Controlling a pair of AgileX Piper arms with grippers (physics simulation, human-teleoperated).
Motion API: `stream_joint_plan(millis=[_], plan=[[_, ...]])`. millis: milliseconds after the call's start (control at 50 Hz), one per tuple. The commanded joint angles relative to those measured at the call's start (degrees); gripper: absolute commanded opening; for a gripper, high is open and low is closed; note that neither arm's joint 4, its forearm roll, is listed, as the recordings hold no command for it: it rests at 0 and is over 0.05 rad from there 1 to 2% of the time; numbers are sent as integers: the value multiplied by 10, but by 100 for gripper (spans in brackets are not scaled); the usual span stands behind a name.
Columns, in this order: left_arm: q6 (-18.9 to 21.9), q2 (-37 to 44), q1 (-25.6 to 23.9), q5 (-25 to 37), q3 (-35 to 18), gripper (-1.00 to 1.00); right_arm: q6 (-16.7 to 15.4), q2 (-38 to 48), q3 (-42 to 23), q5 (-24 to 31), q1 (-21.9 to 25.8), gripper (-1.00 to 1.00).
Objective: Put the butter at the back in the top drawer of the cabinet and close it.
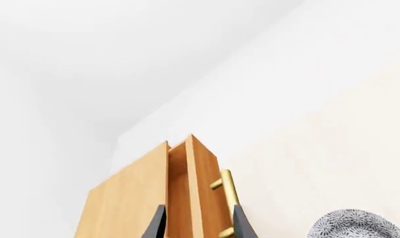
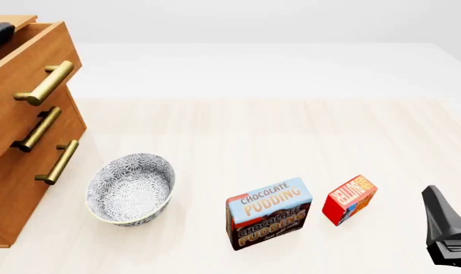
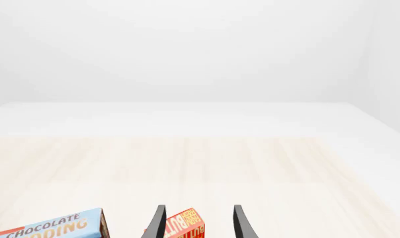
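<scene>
butter (image 2: 350, 199) sitting upright near-right on table (image 2: 238, 131), just right of pudding box (image 2: 268, 213) | right gripper (image 3: 198, 223) hanging open, fingers lining up on butter, likely for grasp | drawer (image 2: 32, 63) standing pulled out far-left, ready | left gripper (image 1: 198, 223) open above drawer

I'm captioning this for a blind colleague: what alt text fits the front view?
A wooden cabinet stands at left with its top drawer pulled open. On the table sit a patterned bowl, a pudding box and the small red butter, with the right gripper at the lower right.
</scene>
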Motion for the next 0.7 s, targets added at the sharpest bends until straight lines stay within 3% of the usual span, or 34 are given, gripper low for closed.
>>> stream_joint_plan(millis=[20, 220, 460, 700], plan=[[-78, 44, -11, 84, -86, 100, 0, 0, 0, 0, 0, 100], [-160, 94, -29, 165, -164, 100, 0, 0, 0, 0, 0, 100], [-181, 109, -26, 207, -209, 100, 0, 0, 0, 0, 0, 100], [-181, 109, -14, 217, -219, 100, 0, 0, 0, 0, 0, 100]])
